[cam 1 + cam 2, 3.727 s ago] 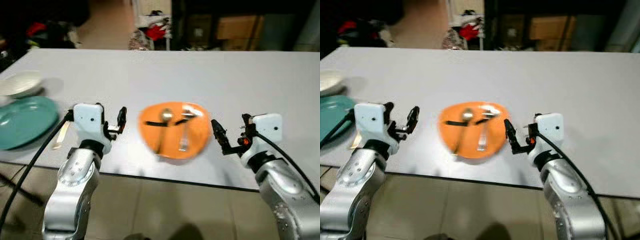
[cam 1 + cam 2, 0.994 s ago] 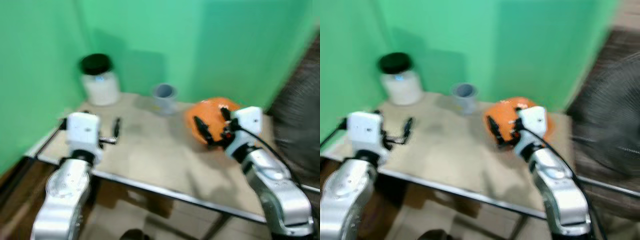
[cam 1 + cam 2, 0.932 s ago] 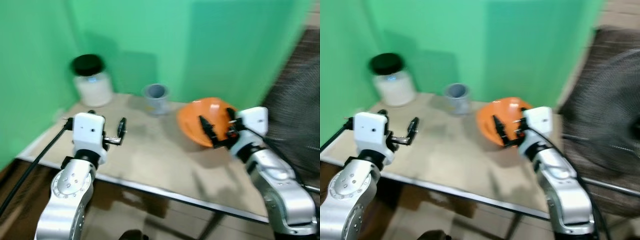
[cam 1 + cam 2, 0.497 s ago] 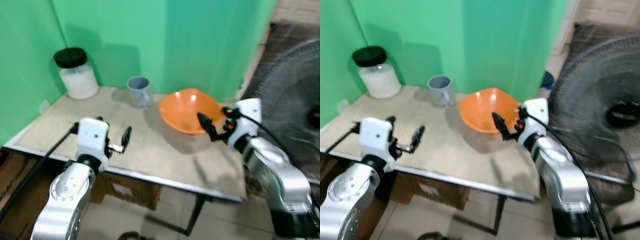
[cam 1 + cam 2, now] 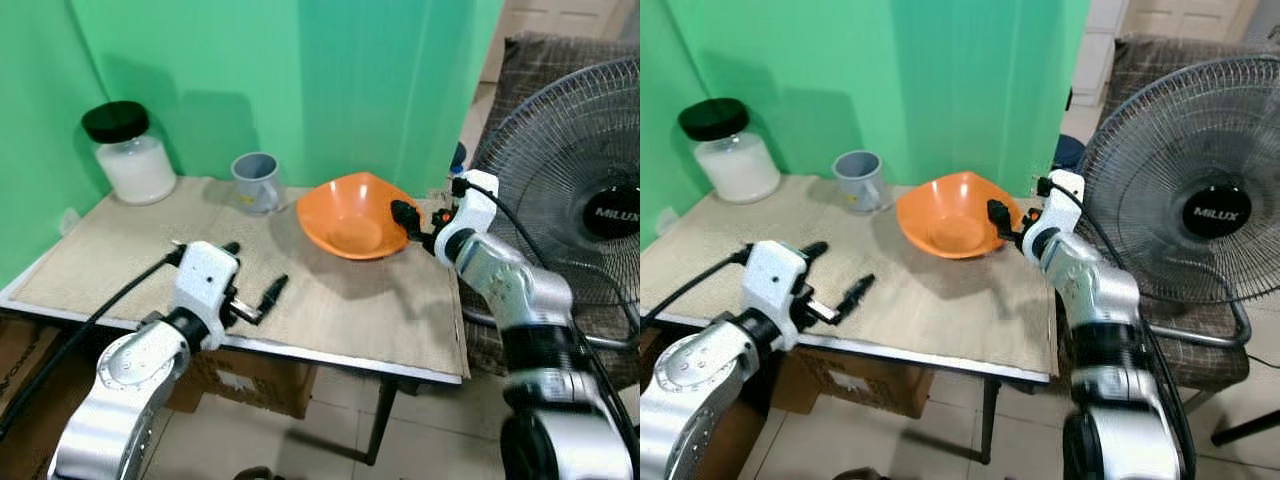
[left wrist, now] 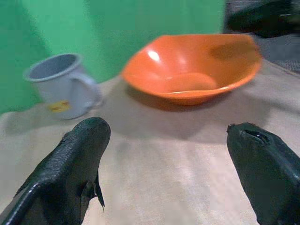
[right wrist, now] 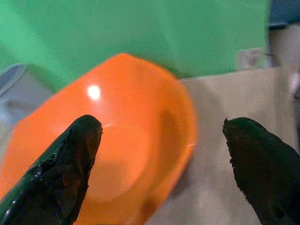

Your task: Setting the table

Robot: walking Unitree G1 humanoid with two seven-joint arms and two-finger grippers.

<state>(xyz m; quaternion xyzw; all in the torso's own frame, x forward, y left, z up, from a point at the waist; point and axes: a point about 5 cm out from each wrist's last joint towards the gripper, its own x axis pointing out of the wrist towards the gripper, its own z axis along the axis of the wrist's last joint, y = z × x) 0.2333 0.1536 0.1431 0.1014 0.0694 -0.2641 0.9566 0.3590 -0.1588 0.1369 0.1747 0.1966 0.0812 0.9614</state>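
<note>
Near the tabletop's [image 5: 330, 315] far right corner sits the orange bowl [image 5: 352, 215]; right gripper [image 5: 412, 228] spread wide around its rim, prob. lining up a grab. Left gripper [image 5: 255, 285] spread, empty, near front edge.

Near rim of the orange plastic bowl [image 7: 122, 154] cut off by the right wrist picture's edge. Grey mug [image 7: 11, 77] there blurred and partly out of frame. Small yellow label on that mug [image 6: 58, 107] too blurred to read.
</note>
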